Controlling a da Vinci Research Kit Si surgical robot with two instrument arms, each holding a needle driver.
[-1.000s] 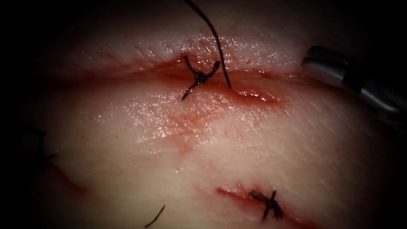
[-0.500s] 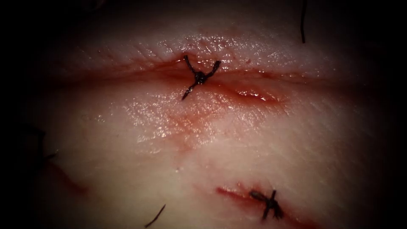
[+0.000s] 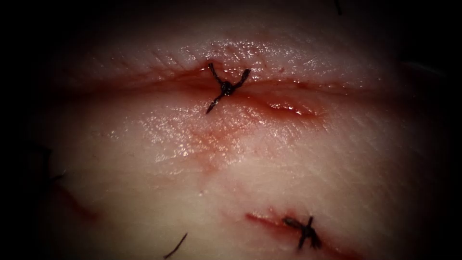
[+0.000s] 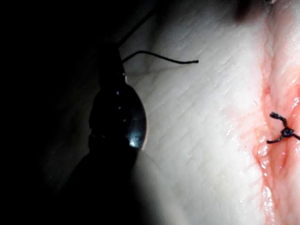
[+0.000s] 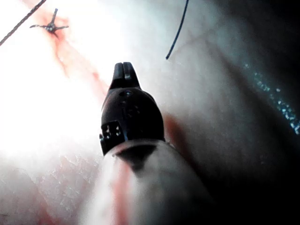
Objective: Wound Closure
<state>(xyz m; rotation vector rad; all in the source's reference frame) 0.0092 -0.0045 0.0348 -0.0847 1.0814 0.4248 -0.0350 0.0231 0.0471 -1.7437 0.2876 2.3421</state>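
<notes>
The pale, glistening tissue [image 3: 250,159] shows one dark knotted stitch [image 3: 226,87] across the reddened cut [image 3: 288,107]; the stretch to its right gapes unstitched. The right end effector [image 5: 123,70] is pressed together, holding nothing; the left end effector's [image 4: 110,54] state cannot be told.

The tissue [image 3: 269,163] bears a knotted stitch [image 3: 226,88] across the cut [image 3: 144,85], red fluid [image 3: 288,107] beside it, and a second knotted stitch [image 3: 305,230] nearer the front.

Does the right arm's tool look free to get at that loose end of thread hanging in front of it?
Probably yes. In the right wrist view the right tool has its jaws shut on nothing, and the loose thread end hangs just ahead of its tip over bare tissue, with nothing between them.
</notes>
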